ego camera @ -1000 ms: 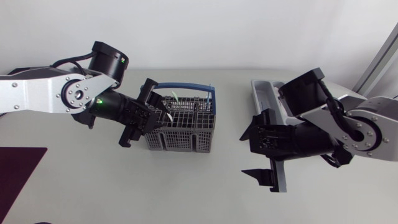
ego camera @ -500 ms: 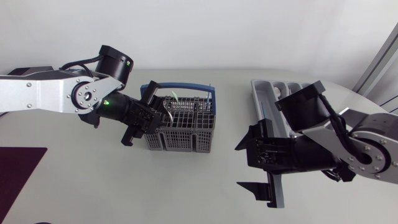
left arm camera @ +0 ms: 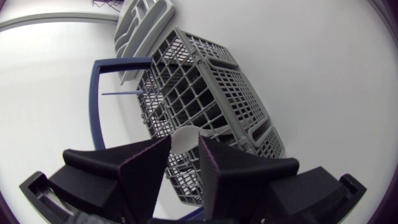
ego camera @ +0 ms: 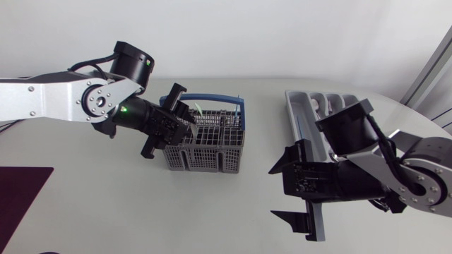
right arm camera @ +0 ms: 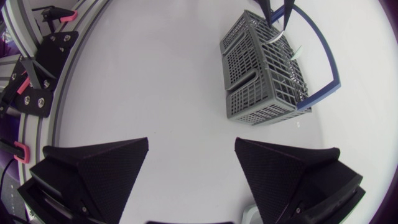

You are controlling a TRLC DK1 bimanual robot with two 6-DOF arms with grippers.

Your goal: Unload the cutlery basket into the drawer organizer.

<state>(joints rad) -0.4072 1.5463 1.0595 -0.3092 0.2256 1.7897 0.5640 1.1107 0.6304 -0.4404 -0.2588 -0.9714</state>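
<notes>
Basket [ego camera: 208, 144] under my left gripper [left arm camera: 185, 149], organizer [ego camera: 300, 106] well beyond it.
The organizer lies beside my right gripper [ego camera: 274, 192], which gapes wide and empty. My left gripper is about half closed on a white utensil [left arm camera: 185, 134] standing on end in the basket.

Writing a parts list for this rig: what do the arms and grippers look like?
Both the left arm and right arm have silver-grey links with black cylindrical joints and black cables. A green light glows on the left arm. The left gripper and right gripper are matte black, with broad wedge-shaped fingers.
</notes>
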